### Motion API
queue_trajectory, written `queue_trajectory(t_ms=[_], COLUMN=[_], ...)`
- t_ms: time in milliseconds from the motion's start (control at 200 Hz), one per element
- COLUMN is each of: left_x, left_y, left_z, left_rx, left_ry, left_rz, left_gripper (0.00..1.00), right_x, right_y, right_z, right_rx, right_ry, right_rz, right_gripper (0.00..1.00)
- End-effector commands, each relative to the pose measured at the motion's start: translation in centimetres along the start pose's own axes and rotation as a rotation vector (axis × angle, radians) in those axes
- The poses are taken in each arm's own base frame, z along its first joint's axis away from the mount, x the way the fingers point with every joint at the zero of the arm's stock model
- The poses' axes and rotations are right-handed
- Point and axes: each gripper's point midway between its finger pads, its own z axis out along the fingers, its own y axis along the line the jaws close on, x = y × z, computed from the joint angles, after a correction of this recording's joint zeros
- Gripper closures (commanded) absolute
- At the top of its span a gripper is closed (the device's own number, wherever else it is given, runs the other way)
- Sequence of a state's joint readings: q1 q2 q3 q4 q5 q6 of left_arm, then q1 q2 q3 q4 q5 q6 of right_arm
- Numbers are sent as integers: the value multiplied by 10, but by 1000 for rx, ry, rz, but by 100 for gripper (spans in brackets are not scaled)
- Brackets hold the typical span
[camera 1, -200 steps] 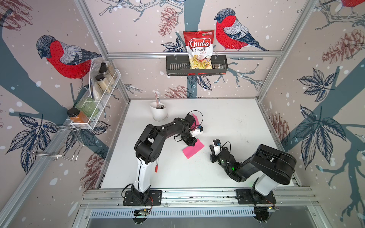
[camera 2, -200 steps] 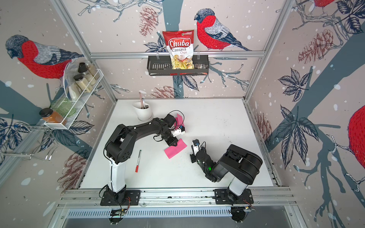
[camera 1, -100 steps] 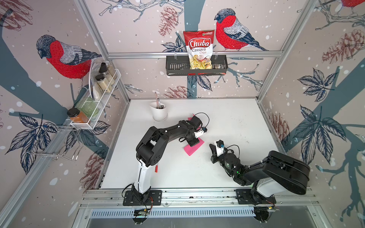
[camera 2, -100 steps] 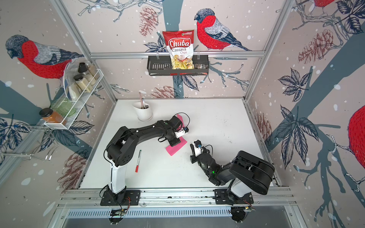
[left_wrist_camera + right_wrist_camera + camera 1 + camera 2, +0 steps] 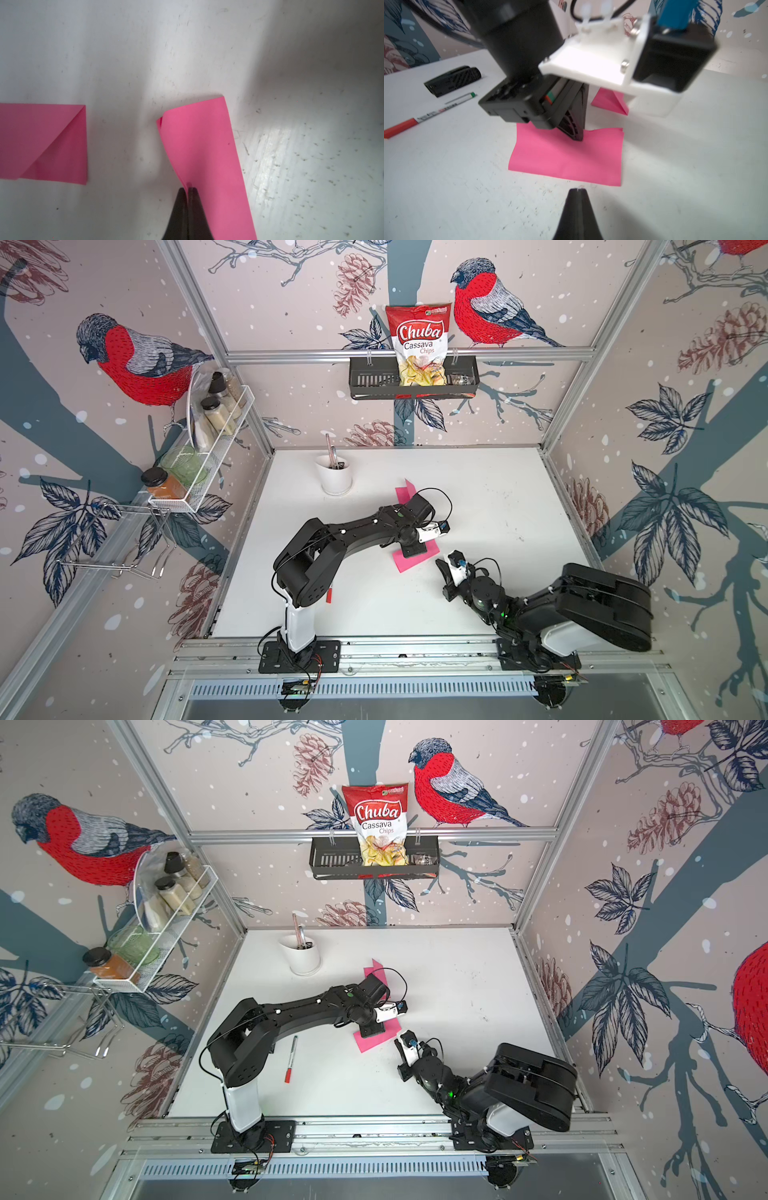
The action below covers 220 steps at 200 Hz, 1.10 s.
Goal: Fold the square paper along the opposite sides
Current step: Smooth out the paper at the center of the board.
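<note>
1. Pink paper [image 5: 417, 566] is laid near the middle of the white table [image 5: 498, 497]. It is folded over, so two layers are stacked. One long side is puffed up a little where it bends.
2. In the left wrist view, that puffed side of the pink paper [image 5: 207, 155] is seen running straight into the left gripper [image 5: 189, 190]. The two tips are pressed together, and a thin bit of pink is seen caught between them.
3. In both top views the left gripper [image 5: 413, 551] is pointed down onto the paper, and part of the sheet is hidden under it.
4. The right gripper [image 5: 577, 190] is seen just beside the edge of the paper nearest the robot, but the paper is not touched by it. Its tips are pressed together and nothing is held in them.
5. A second pink paper [image 5: 405, 493] is found farther back on the table, apart from the first. It is folded too, and one corner is stuck up.
6. A white cup [image 5: 336, 481] is set near the back of the table, beside that second sheet. Some tools are stood in it.
7. A marker pen [image 5: 291, 1058] with a red cap is laid by the left arm, well apart from the paper.
8. A bag of Chuba cassava chips [image 5: 419, 344] is stood in a black basket [image 5: 365, 383] that is hung on the back wall.
</note>
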State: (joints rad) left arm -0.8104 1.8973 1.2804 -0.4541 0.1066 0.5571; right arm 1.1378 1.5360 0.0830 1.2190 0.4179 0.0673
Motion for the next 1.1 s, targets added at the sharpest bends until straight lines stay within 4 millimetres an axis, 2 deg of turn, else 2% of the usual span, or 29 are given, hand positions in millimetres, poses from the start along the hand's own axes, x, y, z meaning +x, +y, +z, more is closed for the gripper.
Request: queue_trajectory(t_ms=[0,125,380,585,720,905,1096], left_x=[-9,-2,7,8,11,11,11], left_y=[-5,-10,-3,1,-4,-5,-3], left_z=[2,8,16,16,19,17,15], left_rx=[45,71,73,57,82,84,85], left_ry=[-39,-21,21,24,37,30,18], left_rz=[23,40,49,57,49,53,41], left_gripper=[100,100,100,100,100,100,100], right_x=[-14,-14,-12,11,26,40,49], right_y=[-3,-2,-5,-3,-4,-18,-28], right_z=[8,17,31,43,52,58,56], right_rx=[77,111,161,101,86,118,148], right_ry=[-69,-100,-139,-53,10,82,128], right_rz=[-37,-40,-41,7,33,83,95], right_gripper=[100,100,100,100,100,100,100])
